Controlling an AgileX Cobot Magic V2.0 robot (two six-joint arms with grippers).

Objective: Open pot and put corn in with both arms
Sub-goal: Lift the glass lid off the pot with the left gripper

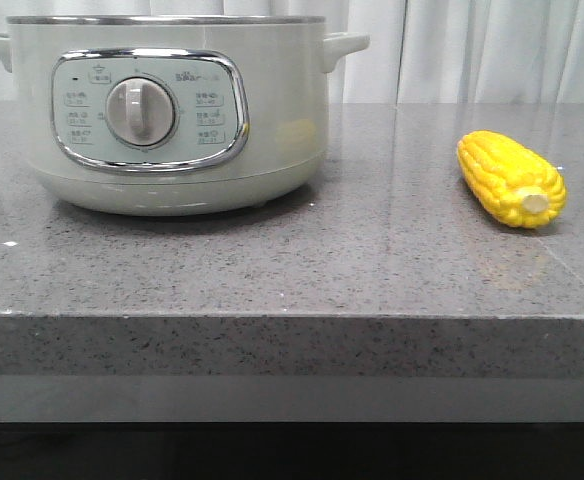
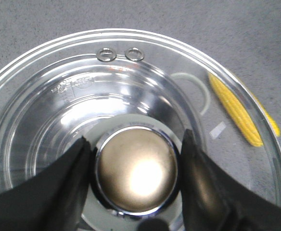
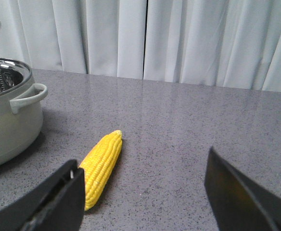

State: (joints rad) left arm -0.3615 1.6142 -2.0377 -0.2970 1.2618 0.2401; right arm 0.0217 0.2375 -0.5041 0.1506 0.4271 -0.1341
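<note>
The left gripper (image 2: 135, 178) has its dark, matte fingers (image 2: 68, 187) set close on either side of the round, polished metal knob (image 2: 136, 177) of the lid (image 2: 44, 106); whether they press it I cannot tell. The lid is clear glass, domed and glossy, with two small metal-ringed vent holes (image 2: 120, 54) beyond the knob; through the glass the corn (image 2: 236, 110) shows as a yellow streak.

The right gripper (image 3: 145, 192) stands wide and holds nothing, its black fingers (image 3: 58, 202) far apart above the speckled grey stone counter (image 3: 179, 125); the corn (image 3: 101, 166), bright yellow, tapered and ridged with kernel rows, lies on the counter just beside one finger; past it stands the pot (image 3: 6, 120), pale grey-green with a looped handle and steel rim; behind hang pleated white curtains (image 3: 179, 38).

In the front view the pot (image 1: 272, 90) bears a chrome-framed panel (image 1: 150, 110) with a round dial (image 1: 140, 110); its small print is unreadable; the corn (image 1: 510, 178) lies well apart.
</note>
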